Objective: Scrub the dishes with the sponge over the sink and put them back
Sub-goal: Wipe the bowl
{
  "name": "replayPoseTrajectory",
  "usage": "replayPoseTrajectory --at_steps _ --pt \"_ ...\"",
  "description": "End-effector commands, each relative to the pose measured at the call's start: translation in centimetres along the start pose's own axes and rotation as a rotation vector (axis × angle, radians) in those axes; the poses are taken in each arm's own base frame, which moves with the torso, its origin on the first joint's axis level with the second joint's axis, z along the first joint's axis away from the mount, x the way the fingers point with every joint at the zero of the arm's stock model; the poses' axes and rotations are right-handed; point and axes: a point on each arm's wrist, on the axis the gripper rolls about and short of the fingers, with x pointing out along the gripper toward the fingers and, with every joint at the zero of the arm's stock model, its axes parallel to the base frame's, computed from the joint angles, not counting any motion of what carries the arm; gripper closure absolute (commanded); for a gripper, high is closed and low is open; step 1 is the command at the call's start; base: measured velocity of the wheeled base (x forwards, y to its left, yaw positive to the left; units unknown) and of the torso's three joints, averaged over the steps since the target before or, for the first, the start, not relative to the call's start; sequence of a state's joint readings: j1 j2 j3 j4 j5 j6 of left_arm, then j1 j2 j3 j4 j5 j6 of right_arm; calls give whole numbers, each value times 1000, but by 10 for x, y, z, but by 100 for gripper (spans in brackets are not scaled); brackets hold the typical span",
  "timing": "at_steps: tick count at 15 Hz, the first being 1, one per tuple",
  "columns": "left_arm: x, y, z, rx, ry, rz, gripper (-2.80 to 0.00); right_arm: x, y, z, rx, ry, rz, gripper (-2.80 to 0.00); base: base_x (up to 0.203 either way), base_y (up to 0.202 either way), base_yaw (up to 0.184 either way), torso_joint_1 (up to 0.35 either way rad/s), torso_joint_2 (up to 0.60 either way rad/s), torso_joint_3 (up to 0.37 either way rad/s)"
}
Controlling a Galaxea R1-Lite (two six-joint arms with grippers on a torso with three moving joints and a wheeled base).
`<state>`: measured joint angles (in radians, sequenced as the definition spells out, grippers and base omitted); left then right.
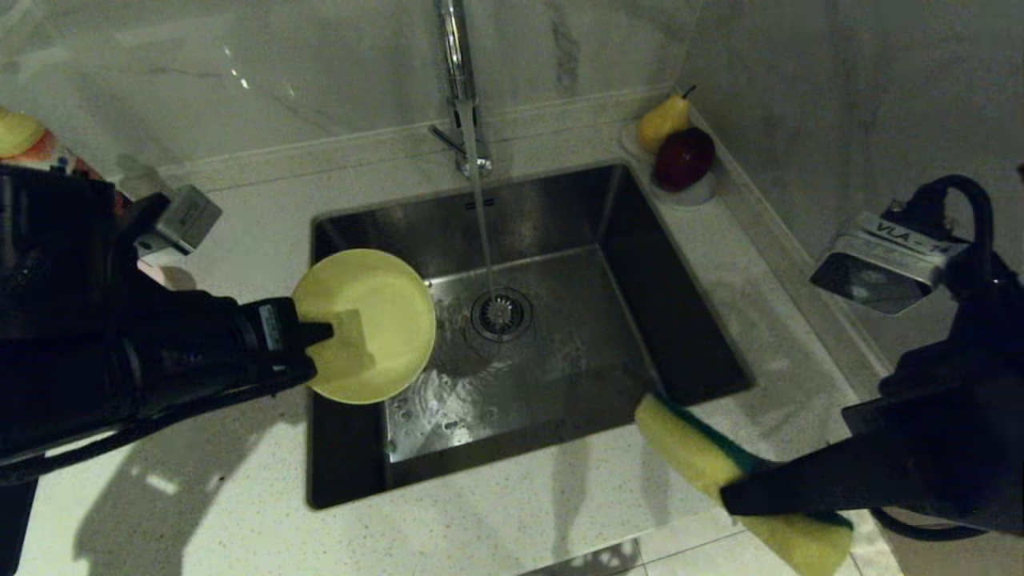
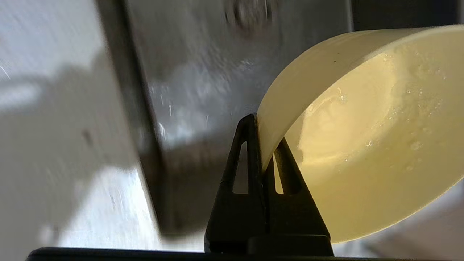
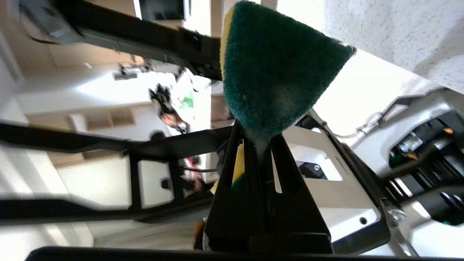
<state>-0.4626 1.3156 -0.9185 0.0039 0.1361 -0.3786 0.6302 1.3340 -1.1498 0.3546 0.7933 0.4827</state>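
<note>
the left gripper (image 1: 324, 334) jaws clamp the light, wet, slippery yellow bowl (image 1: 376, 320) by its rim at frame left, while the right gripper (image 1: 732, 490) jaws squeeze the soft sponge (image 1: 688, 444) at lower right.

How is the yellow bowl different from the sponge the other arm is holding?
The bowl is round, rigid and all pale yellow; the sponge is a soft slab, yellow foam with a dark green face. The bowl is over the sink's left edge, tilted with its open side up; the sponge is over the counter at the sink's front right corner. The left pincer pinches the bowl's rim; the right pincer squeezes the sponge's middle. Both are gripped in the air.
</note>
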Motion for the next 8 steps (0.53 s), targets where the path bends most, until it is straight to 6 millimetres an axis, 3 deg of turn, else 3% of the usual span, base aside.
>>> replayPoseTrajectory --at_steps 1,4,8 --pt "-3 -6 -12 26 39 -30 0 28 2 13 -7 40 -33 0 0 0 0 0 0 0" --pt "4 -8 -25 47 67 -36 0 53 12 28 -15 88 -51 0 0 0 0 0 0 0" --pt "24 -16 -21 98 -122 55 0 94 11 41 -16 141 -93 0 0 0 0 0 0 0"
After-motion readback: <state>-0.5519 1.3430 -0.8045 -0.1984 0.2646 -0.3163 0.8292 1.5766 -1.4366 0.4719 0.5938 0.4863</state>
